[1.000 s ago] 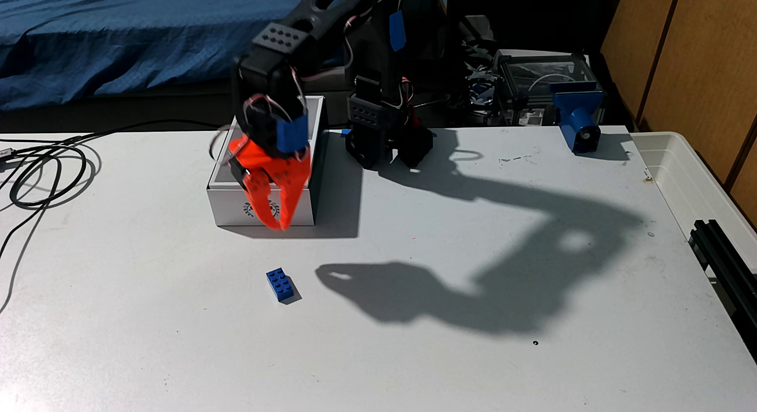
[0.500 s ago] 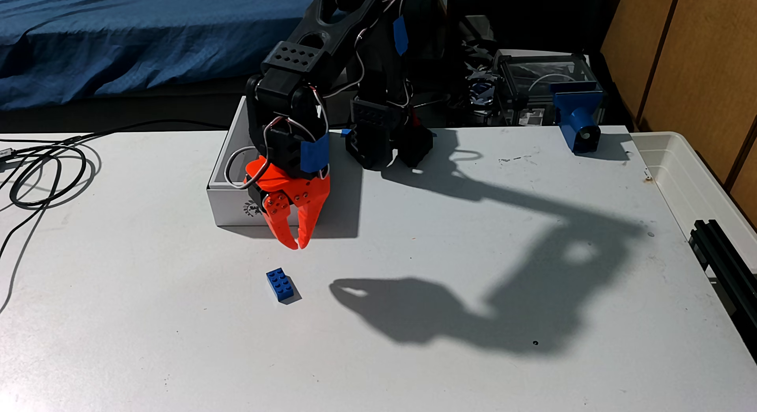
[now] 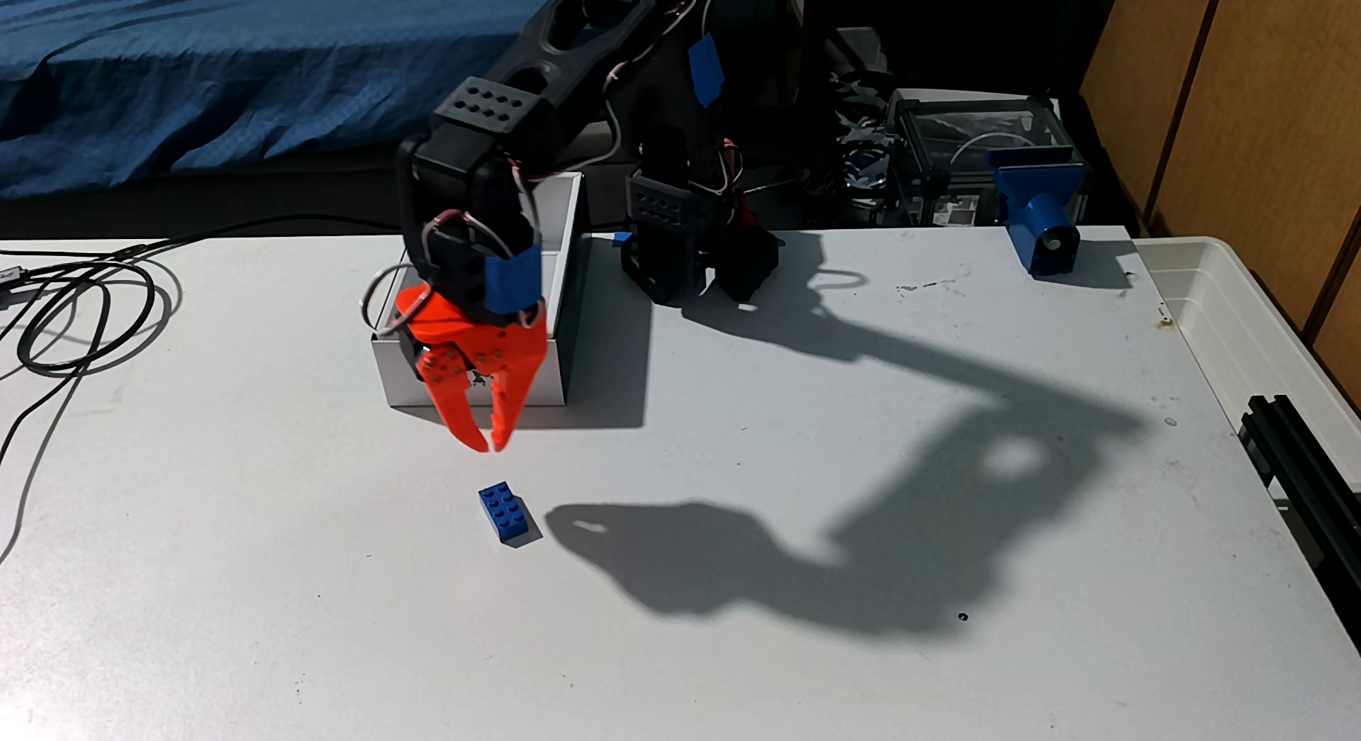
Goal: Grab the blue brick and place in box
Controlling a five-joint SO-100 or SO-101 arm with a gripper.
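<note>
One small blue brick (image 3: 509, 513) sits alone on the white table (image 3: 294, 601), near the middle of the fixed view, lying flat with its studs up and its long axis running from far-left to near-right. It touches nothing but the tabletop. Just beyond it on the far side hangs the orange gripper (image 3: 492, 444), pointing down, tips almost together with only a sliver of gap, holding nothing. Behind the gripper stands the box (image 3: 571, 218), white, tall-sided, open on top, at the far part of the table beside the arm's black base (image 3: 696, 259).

How will that brick handle? By my reading it is light, hard and rigid plastic, so no worry about crushing it. The smooth side walls are likely slippery, and a piece this light may skate or spin if one finger lands first. The best hold looks like a pinch across the two long side faces, at mid-length, fingers squared to the brick's diagonal lie. Those jaws would need to spread wider than the narrow width before coming down. Gripping end to end looks too wide, and pressing on the studs offers poor purchase. The arm's dark shadow (image 3: 810, 535) lies to the right of the brick, brushing past its near-right corner.
</note>
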